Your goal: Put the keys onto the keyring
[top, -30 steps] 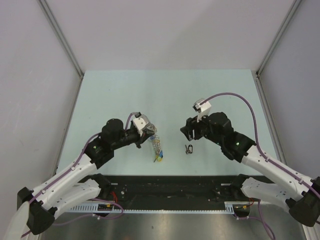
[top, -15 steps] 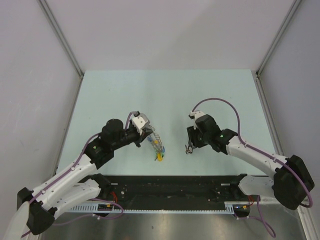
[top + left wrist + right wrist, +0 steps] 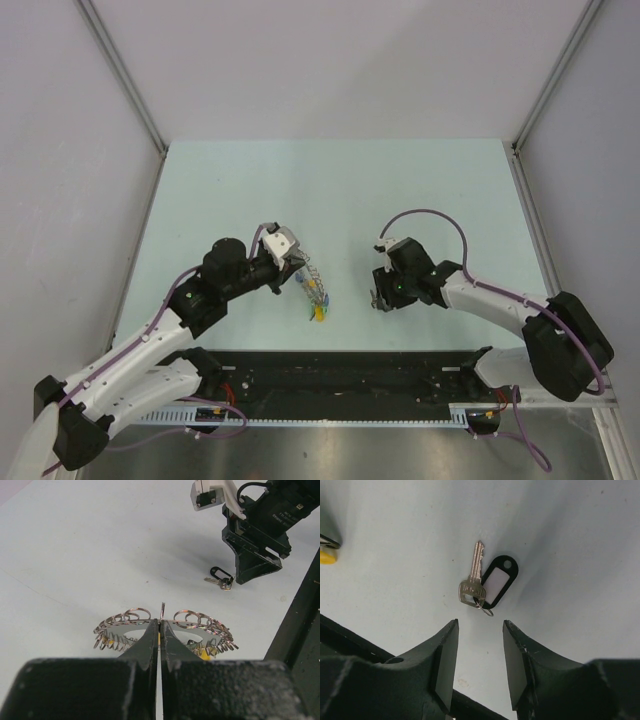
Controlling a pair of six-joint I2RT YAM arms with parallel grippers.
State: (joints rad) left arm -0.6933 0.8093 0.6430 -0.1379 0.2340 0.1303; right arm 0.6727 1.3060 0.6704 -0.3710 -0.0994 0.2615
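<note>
My left gripper [image 3: 297, 273] is shut on the rim of the keyring [image 3: 313, 290], a grey ring of small coiled loops, and holds it over the table. In the left wrist view the keyring [image 3: 202, 622] fans out on both sides of my closed fingertips [image 3: 150, 630]. Keys with yellow and blue heads [image 3: 319, 311] hang from its low end. A loose metal key [image 3: 472, 582] with a black tag [image 3: 496, 581] lies flat on the table. My right gripper [image 3: 480, 624] is open just short of it, one jaw to each side, not touching. It also shows in the top view [image 3: 382, 294].
The black rail [image 3: 340, 365] runs along the table's near edge, close behind both grippers. Grey walls stand at the left, right and back. A yellow key head [image 3: 326, 556] shows at the left edge of the right wrist view.
My right arm has swung down and in toward the loose key, and its open gripper now sits low over it. My left gripper still holds the keyring, which has shifted slightly.
</note>
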